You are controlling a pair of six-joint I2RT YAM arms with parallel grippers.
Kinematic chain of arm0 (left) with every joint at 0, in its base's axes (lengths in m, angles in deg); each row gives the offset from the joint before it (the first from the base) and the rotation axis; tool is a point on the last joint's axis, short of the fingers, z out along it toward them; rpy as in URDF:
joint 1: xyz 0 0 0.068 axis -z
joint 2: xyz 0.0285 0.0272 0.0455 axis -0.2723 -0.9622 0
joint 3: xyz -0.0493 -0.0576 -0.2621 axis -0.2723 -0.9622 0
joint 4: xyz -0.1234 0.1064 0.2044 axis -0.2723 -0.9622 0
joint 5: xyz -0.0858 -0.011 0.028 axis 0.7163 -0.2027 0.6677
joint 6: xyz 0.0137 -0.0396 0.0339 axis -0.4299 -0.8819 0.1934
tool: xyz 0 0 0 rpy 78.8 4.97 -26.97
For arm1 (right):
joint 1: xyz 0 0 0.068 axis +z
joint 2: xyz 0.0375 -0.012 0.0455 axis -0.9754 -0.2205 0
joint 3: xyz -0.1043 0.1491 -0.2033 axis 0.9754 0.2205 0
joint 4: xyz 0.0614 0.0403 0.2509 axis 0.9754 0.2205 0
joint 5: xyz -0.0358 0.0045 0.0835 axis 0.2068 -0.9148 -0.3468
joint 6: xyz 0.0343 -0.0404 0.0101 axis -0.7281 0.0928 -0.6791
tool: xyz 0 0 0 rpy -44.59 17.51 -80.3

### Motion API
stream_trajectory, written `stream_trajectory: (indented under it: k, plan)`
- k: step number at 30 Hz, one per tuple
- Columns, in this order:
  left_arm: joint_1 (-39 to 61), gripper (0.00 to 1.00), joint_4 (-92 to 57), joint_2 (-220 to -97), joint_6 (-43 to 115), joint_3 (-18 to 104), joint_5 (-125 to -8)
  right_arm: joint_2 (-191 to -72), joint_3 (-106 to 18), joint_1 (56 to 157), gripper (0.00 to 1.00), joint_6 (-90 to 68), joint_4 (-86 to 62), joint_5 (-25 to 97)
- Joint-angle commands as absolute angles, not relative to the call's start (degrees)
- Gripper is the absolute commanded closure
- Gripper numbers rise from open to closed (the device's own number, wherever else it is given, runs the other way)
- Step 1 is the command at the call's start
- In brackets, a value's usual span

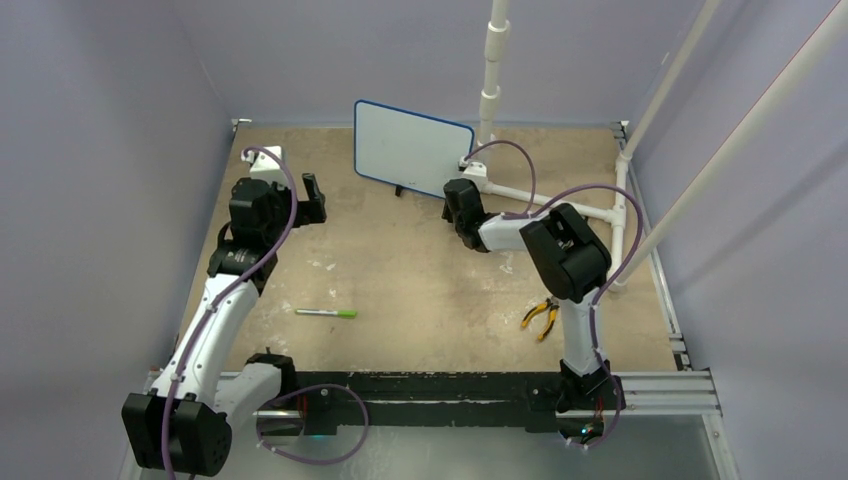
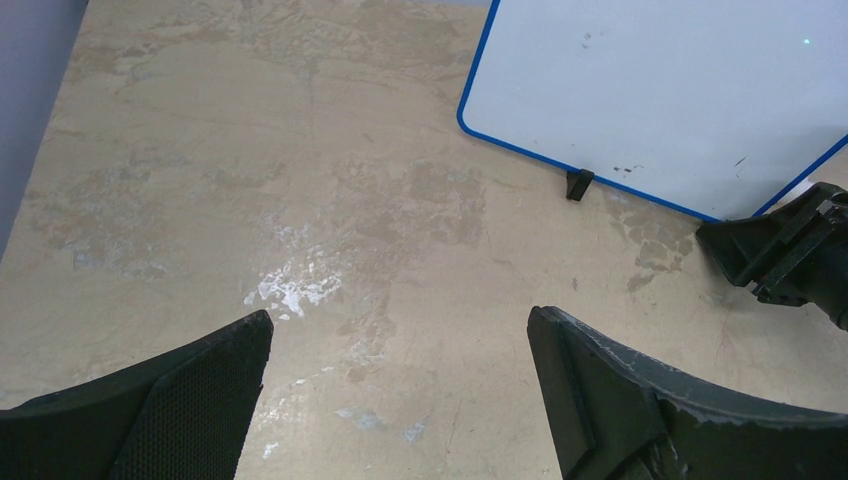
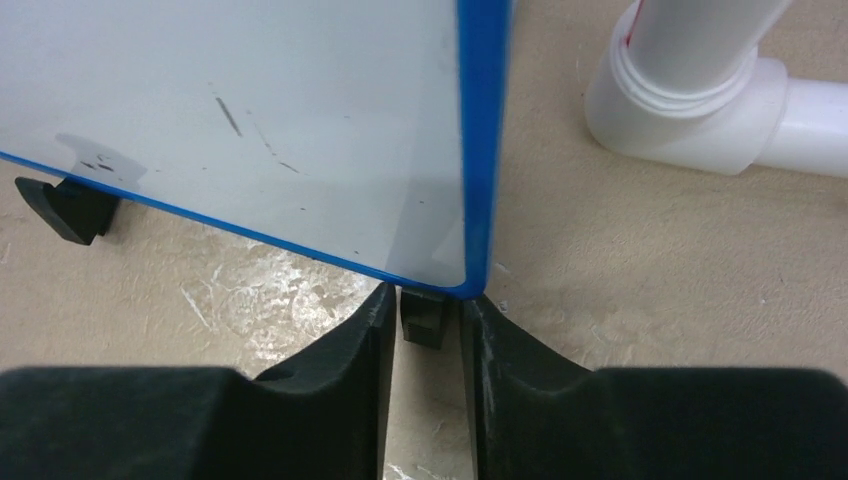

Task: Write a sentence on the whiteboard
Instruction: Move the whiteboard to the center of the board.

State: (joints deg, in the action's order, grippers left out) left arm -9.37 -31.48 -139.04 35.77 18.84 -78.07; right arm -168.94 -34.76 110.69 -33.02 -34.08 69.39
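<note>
- The whiteboard (image 1: 410, 148) stands upright at upper centre of the table (image 1: 420, 270).
- The right claw (image 3: 428, 305) is at its lower right corner, jaws narrowed either side of the black foot (image 3: 424, 322). Cannot tell if they are clamped.
- The left claw (image 2: 400, 335) is wide open, left of the board and apart from it.
- A green marker (image 1: 326, 313) lies at lower centre-left.

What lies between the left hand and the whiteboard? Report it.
Nothing but bare tabletop separates the left hand from the whiteboard; the left wrist view shows it.
</note>
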Motion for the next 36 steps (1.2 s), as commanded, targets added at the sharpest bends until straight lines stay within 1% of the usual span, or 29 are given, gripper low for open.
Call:
stream_trajectory:
  k: [1, 5, 6, 11, 18, 26, 29, 33, 34, 35, 36]
  plan:
    - [-9.39, 0.0, -29.83, -139.33, 36.97, 18.91, -77.31, -168.7, -35.39, 110.86, 0.74, -30.95, -37.62, 71.52]
    - [-9.46, 0.01, -29.1, -139.52, 37.27, 18.78, -75.29, -166.52, -31.85, 110.92, 0.98, -29.34, -40.61, 69.89]
    - [-9.4, 0.01, -28.77, -139.59, 37.23, 18.7, -73.4, -166.01, -31.1, 110.87, 1.0, -29.01, -40.87, 69.29]
    - [-9.39, 0.01, -28.51, -139.84, 37.14, 18.66, -72.3, -162.24, -24.62, 110.91, 1.0, -28.42, -43.09, 67.25]
    - [-9.46, 0.01, -28.38, -140.07, 36.72, 18.53, -71.3, -155.31, -14.27, 111.45, 1.0, -28.76, -46.25, 61.4]
    - [-9.47, 0.01, -25.75, -140.02, 30.68, 16.92, -63.21, -145.22, -3.71, 113.02, 1.0, -28.75, -46.47, 59.61]
    - [-9.47, 0.01, -21.74, -139.52, 25.11, 13.91, -59.36, -142.78, -0.71, 113.99, 1.0, -30.19, -45.84, 59.75]
    - [-9.47, 0.01, -11.82, -139.19, 16.26, 7.17, -55.54, -141.3, 2.81, 115.05, 1.0, -32.52, -45.85, 59.7]
    - [-9.47, 0.01, -9.44, -139.48, 14.83, 5.42, -55.14, -141.11, 3.4, 115.17, 0.98, -32.86, -45.98, 59.54]
    - [-9.47, 0.01, -7.26, -139.79, 13.76, 3.89, -54.92, -140.81, 3.89, 115.3, 0.9, -32.98, -46.23, 59.26]
    - [-9.47, 0.01, -5.05, -140.05, 12.94, 2.59, -54.7, -140.38, 4.51, 115.38, 0.79, -33.05, -46.49, 59.05]
